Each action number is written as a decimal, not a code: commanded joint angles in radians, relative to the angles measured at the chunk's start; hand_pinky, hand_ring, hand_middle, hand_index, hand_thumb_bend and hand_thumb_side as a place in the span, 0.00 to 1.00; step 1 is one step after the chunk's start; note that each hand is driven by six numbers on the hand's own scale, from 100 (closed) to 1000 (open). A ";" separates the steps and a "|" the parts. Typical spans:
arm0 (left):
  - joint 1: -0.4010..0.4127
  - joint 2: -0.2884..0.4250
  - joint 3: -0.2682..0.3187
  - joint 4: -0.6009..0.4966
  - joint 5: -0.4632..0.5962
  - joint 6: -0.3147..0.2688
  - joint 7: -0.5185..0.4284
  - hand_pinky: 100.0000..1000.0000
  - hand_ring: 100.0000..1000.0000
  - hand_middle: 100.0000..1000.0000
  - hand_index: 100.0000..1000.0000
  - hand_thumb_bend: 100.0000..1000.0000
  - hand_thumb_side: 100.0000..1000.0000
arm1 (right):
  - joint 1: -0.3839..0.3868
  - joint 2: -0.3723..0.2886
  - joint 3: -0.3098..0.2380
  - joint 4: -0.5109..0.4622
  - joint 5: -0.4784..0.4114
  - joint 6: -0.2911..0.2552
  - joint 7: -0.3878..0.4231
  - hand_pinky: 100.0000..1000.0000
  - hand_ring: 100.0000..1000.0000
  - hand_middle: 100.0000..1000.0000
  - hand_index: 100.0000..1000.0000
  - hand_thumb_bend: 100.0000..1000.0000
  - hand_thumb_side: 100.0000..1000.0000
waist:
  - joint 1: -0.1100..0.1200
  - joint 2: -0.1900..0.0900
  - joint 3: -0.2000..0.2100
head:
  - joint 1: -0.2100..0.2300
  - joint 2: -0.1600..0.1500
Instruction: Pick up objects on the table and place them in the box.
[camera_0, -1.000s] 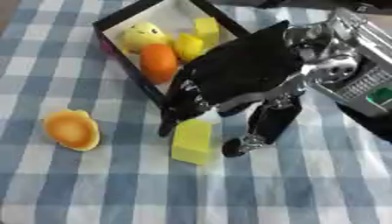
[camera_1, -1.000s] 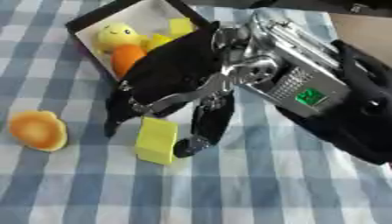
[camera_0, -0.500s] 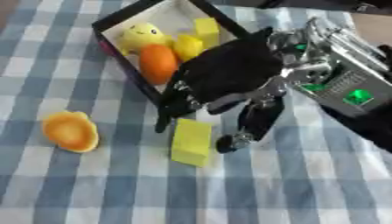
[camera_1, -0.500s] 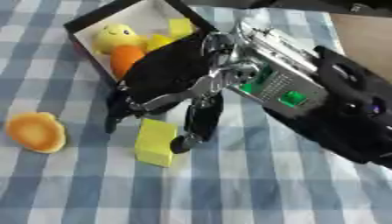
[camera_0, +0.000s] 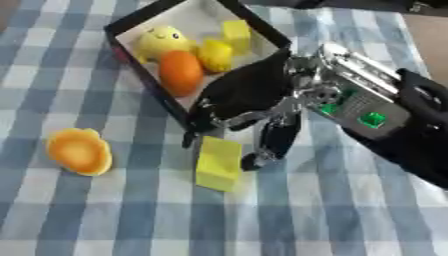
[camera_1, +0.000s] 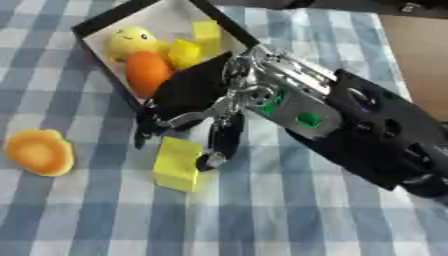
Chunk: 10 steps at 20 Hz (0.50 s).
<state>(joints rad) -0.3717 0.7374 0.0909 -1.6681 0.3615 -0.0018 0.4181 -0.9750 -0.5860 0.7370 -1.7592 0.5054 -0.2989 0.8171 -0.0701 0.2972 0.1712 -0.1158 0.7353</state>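
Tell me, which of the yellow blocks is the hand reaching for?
The yellow block lying on the checked cloth, right under the right hand. The other yellow block already sits inside the box.

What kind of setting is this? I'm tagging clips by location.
Probably a staged tabletop for pick-and-place practice: a blue checked tablecloth, an open box of toy pieces, and a yellow block beneath the robot hand.
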 joint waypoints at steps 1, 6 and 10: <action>-0.012 0.023 0.012 -0.014 0.000 0.000 0.003 0.73 0.75 0.82 0.86 0.83 0.53 | -0.008 -0.008 -0.002 0.012 0.007 -0.017 -0.002 0.86 0.81 0.75 0.87 0.37 0.00 | -0.008 -0.002 0.002 | 0.000 -0.009; -0.016 0.022 0.013 -0.013 0.001 -0.001 0.004 0.73 0.75 0.82 0.86 0.83 0.53 | -0.004 -0.008 0.000 0.022 0.011 -0.040 0.003 0.86 0.81 0.75 0.87 0.38 0.00 | -0.009 -0.001 0.003 | 0.001 -0.011; -0.019 0.021 0.012 -0.014 0.000 -0.001 0.004 0.73 0.74 0.82 0.86 0.83 0.53 | 0.003 -0.002 0.002 0.040 0.016 -0.060 0.006 0.86 0.81 0.76 0.87 0.37 0.00 | -0.009 0.001 0.006 | 0.000 -0.013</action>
<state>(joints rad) -0.3790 0.7371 0.0910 -1.6680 0.3618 -0.0029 0.4197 -0.9608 -0.5835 0.7462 -1.7197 0.5153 -0.3446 0.8175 -0.0749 0.3019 0.1759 -0.1154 0.7346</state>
